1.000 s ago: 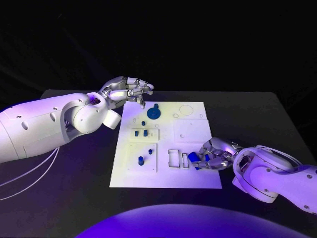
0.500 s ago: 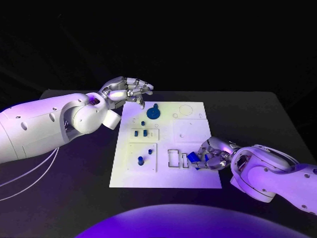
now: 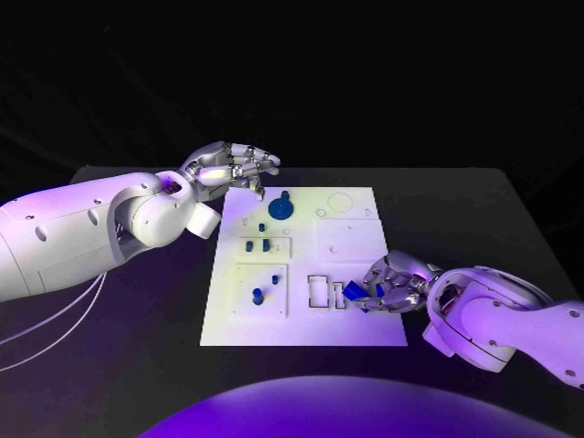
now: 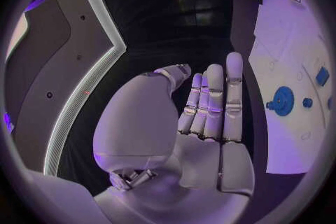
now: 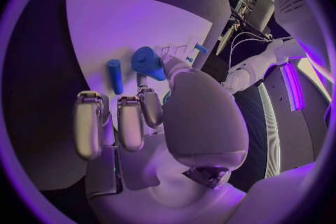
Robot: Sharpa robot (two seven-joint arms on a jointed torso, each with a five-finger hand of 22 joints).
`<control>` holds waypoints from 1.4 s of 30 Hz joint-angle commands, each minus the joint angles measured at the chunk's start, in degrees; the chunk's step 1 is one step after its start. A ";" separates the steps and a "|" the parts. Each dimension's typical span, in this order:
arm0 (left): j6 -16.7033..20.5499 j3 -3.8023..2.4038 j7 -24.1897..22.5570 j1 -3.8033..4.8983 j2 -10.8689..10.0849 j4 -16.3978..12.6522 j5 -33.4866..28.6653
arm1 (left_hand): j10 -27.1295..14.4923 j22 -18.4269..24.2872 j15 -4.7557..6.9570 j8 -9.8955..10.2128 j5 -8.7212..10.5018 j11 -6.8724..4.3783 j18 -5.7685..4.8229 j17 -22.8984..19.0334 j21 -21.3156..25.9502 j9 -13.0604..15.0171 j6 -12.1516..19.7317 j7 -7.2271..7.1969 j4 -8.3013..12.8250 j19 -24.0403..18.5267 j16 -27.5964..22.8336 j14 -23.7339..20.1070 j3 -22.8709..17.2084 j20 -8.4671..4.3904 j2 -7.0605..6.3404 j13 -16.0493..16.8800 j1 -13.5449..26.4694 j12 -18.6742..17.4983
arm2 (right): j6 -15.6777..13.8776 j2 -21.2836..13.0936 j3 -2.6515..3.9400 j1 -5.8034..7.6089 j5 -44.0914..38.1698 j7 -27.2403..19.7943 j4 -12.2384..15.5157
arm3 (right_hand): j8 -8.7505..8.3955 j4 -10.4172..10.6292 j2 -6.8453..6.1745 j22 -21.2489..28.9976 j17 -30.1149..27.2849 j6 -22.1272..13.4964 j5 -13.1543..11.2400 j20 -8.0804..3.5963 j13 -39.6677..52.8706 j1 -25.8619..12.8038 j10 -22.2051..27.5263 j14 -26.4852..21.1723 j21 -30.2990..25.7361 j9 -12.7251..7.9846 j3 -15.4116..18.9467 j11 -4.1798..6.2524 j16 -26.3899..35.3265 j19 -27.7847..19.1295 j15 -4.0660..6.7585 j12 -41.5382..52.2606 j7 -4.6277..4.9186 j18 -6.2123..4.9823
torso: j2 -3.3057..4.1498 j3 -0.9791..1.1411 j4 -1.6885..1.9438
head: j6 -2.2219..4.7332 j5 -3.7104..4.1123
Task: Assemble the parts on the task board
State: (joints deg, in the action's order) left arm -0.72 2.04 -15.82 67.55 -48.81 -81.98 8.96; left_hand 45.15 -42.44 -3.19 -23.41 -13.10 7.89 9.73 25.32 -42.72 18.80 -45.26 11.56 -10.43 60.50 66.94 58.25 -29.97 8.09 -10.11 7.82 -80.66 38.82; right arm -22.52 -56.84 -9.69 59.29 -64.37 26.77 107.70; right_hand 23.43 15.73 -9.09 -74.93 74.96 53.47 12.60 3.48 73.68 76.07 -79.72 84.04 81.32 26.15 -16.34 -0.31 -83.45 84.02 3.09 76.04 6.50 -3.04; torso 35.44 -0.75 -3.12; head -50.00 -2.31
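The white task board lies mid-table. My right hand hovers at its near right edge and pinches a blue part beside two narrow rectangular slots. In the right wrist view the blue part sits between thumb and finger, with a small blue peg on the board beyond it. My left hand hangs over the board's far left corner and holds nothing; its fingers are stretched out side by side. A round blue disc sits near that hand.
Small blue pieces stand in the board's left column. Circular recesses mark the far right corner. The black table runs around the board on all sides.
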 commanded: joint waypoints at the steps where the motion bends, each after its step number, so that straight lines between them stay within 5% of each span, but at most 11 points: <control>1: -1.11 -0.02 -0.31 0.00 0.09 -0.04 -0.07 | -0.24 0.07 -0.24 -0.31 0.19 -0.12 0.82 0.06 0.38 0.06 0.13 -0.30 -0.28 -0.14 -0.16 0.07 -0.08 0.40 -0.05 0.05 0.42 -0.06 | -1.20 -0.28 0.13 1.00 5.72 -1.36 0.68 | 0.89 0.17 1.33 -9.57 2.57 2.47 0.17 -0.60 0.16 0.05 -0.43 3.52 0.40 0.13 -0.47 0.03 -0.21 1.45 0.37 0.39 -1.82 0.86 | -0.03 -0.05 -0.02 | 0.00 0.14; 9: -1.09 -0.02 -0.27 0.00 0.10 -0.01 -0.07 | -0.26 0.08 -0.22 -0.32 0.20 -0.13 0.83 0.08 0.41 0.06 0.16 -0.30 -0.29 -0.13 -0.15 0.06 -0.06 0.40 -0.09 0.05 0.50 -0.05 | -2.33 -0.78 0.29 2.39 9.28 -2.37 2.03 | 1.10 0.55 1.29 -9.79 2.90 2.73 0.14 -0.70 0.54 -0.89 -0.76 3.58 0.66 0.00 -1.05 0.13 -0.40 1.59 0.46 0.62 -1.93 0.92 | 0.03 -0.01 0.04 | 0.00 0.22; 18: -1.05 -0.02 -0.23 0.00 0.10 -0.05 -0.07 | -0.26 0.08 -0.22 -0.32 0.20 -0.13 0.83 0.08 0.41 0.06 0.16 -0.30 -0.29 -0.13 -0.15 0.06 -0.06 0.40 -0.09 0.05 0.50 -0.05 | -0.01 0.93 0.32 2.73 10.51 -2.11 1.37 | 1.57 0.78 1.20 -9.89 3.05 3.18 0.08 -0.80 0.75 -3.12 -0.97 3.58 0.70 -0.15 -1.71 0.24 -0.48 1.60 0.55 0.58 -2.08 0.93 | 0.05 0.01 0.04 | 0.00 0.25; 26: -1.18 -0.02 -0.06 0.00 0.14 -0.12 -0.07 | -0.26 0.08 -0.22 -0.32 0.20 -0.13 0.83 0.08 0.41 0.06 0.16 -0.30 -0.29 -0.13 -0.15 0.06 -0.06 0.40 -0.09 0.05 0.50 -0.05 | 2.10 5.59 0.22 1.77 6.66 0.00 -1.25 | 2.86 0.89 1.45 -10.16 3.24 3.98 0.02 -0.99 1.36 -9.22 -1.49 3.58 0.86 -0.29 -2.39 0.53 -0.53 1.69 0.78 0.61 -2.44 0.97 | 0.08 0.02 0.06 | 0.00 0.28; 42: -1.75 -0.02 0.51 0.00 0.16 -0.30 -0.06 | -0.35 0.14 -0.19 -0.25 0.18 -0.12 0.84 0.12 0.47 0.01 0.52 -0.20 -0.17 -0.09 -0.14 0.07 -0.08 0.37 -0.22 0.07 0.60 -0.06 | 0.17 9.74 0.20 0.36 1.98 2.40 -4.59 | 3.02 0.74 1.51 -9.97 2.97 4.01 0.06 -1.02 1.46 -9.52 -1.54 3.52 0.53 -0.30 -2.61 0.59 -0.38 1.51 0.82 0.62 -2.53 0.89 | 0.09 0.07 0.06 | 0.00 -0.38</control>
State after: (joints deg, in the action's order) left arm -1.12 2.05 -15.27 67.55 -48.75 -82.12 8.96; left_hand 45.16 -42.35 -3.19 -23.41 -13.10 7.89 9.73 25.38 -42.50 18.78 -45.05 11.34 -10.43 60.50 66.94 58.25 -29.97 8.09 -10.34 7.80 -80.43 38.82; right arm -22.14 -47.22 -9.29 60.00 -59.84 27.61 103.42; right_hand 26.41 16.61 -7.48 -74.95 74.93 54.43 12.65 2.65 74.95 66.68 -80.88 84.04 81.98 26.15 -18.60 0.29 -83.66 84.00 3.50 76.50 7.21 -3.04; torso 35.53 -0.74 -3.05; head -50.00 -2.54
